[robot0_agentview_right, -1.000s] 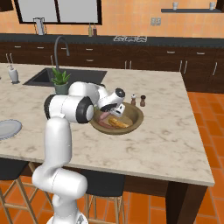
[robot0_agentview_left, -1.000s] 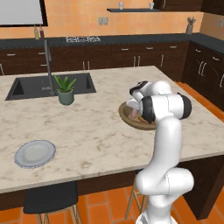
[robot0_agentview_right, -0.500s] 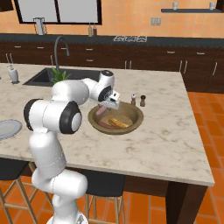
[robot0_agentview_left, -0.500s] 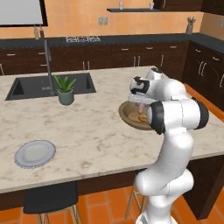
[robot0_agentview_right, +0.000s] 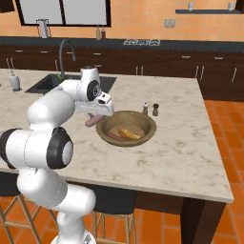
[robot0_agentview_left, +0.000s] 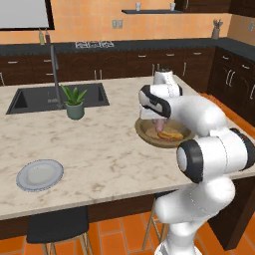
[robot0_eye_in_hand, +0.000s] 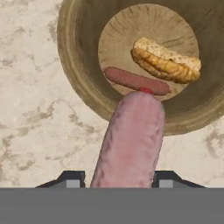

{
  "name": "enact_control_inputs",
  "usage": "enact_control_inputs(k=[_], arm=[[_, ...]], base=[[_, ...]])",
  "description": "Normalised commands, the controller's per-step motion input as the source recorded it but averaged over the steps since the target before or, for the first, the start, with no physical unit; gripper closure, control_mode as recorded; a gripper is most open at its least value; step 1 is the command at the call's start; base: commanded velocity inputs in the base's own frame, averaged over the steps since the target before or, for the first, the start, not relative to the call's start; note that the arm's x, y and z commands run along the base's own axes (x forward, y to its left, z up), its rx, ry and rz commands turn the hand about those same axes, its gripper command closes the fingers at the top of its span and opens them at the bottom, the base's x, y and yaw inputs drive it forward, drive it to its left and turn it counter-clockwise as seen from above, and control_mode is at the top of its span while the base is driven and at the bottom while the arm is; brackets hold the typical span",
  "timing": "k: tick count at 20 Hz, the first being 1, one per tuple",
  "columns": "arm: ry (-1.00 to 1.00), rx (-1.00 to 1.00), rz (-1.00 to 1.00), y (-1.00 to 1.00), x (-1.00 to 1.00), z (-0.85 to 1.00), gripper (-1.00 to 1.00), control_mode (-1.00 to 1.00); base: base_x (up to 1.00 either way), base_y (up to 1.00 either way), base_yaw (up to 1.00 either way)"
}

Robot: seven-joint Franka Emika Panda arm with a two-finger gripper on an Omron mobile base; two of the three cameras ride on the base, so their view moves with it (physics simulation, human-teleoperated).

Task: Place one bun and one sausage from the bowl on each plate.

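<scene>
A pinkish sausage (robot0_eye_in_hand: 130, 140) is clamped between the two finger tips of the gripper (robot0_eye_in_hand: 119, 178), the jaws being closed on its near end so that it points away from the hand. In the hand view its far end is seen over the near rim of the bowl (robot0_eye_in_hand: 76, 72); in the right base view the held sausage (robot0_agentview_right: 93, 119) hangs just beside the bowl's left rim, above the marble counter (robot0_agentview_right: 181, 152). Inside the bowl a second sausage (robot0_eye_in_hand: 135, 81) lies on the floor, and a bun (robot0_eye_in_hand: 165, 61) rests just beyond it, close alongside. Well to the left of the bowl, near the counter's front edge, a grey plate (robot0_agentview_left: 40, 175) is seen. Beyond the bowl two small shakers (robot0_agentview_right: 150, 109) stand side by side. Further from the bowl, by the sink (robot0_agentview_left: 37, 98), a potted plant (robot0_agentview_left: 74, 103) is placed.
</scene>
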Motion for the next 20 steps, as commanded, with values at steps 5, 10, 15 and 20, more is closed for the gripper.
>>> enact_control_inputs(k=[5, 10, 15, 20], arm=[[0.0, 0.02, 0.08, 0.16, -1.0, 0.04, 1.0, -1.0], [0.0, 0.04, 0.17, -0.07, -1.0, 0.0, 1.0, -1.0], [0.02, 0.0, 0.11, -0.02, -0.9, -0.05, 1.0, -1.0], [0.05, 0.0, 0.04, -0.04, -0.06, -0.06, 1.0, -1.0]], base=[[0.0, 0.0, 0.0], [0.0, 0.0, 0.0], [0.0, 0.0, 0.0], [0.0, 0.0, 0.0]])
